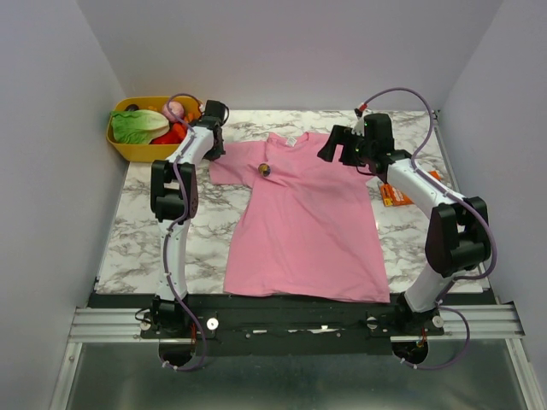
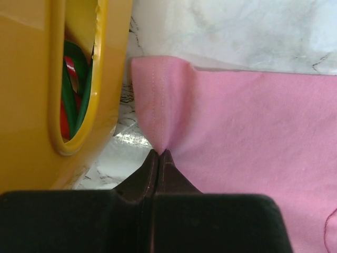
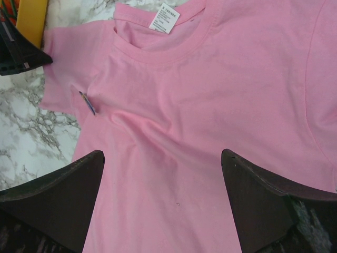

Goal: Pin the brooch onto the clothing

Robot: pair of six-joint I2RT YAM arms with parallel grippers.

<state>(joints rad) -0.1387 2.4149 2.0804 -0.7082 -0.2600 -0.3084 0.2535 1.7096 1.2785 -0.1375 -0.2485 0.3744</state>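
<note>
The pink T-shirt (image 1: 303, 222) lies flat, front up, on the marble counter (image 1: 145, 231), with the brooch (image 1: 264, 169) sitting on its chest near the sleeve on the left arm's side. The left jaws are pressed together on that sleeve's hem, puckering the fabric, just beside a yellow basket (image 1: 128, 147) of vegetables. The right jaws stand wide apart, holding nothing, above the shirt's other shoulder.

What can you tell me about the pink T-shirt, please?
The pink T-shirt, plain cotton by its look, has short sleeves, a round neck and a white label inside the collar. It lies flat and lightly creased on the marble table, neck away from the arms' bases. A round brooch sits on its chest near one sleeve, whose edge the left gripper is shut on; the right gripper hovers open above it.
</note>
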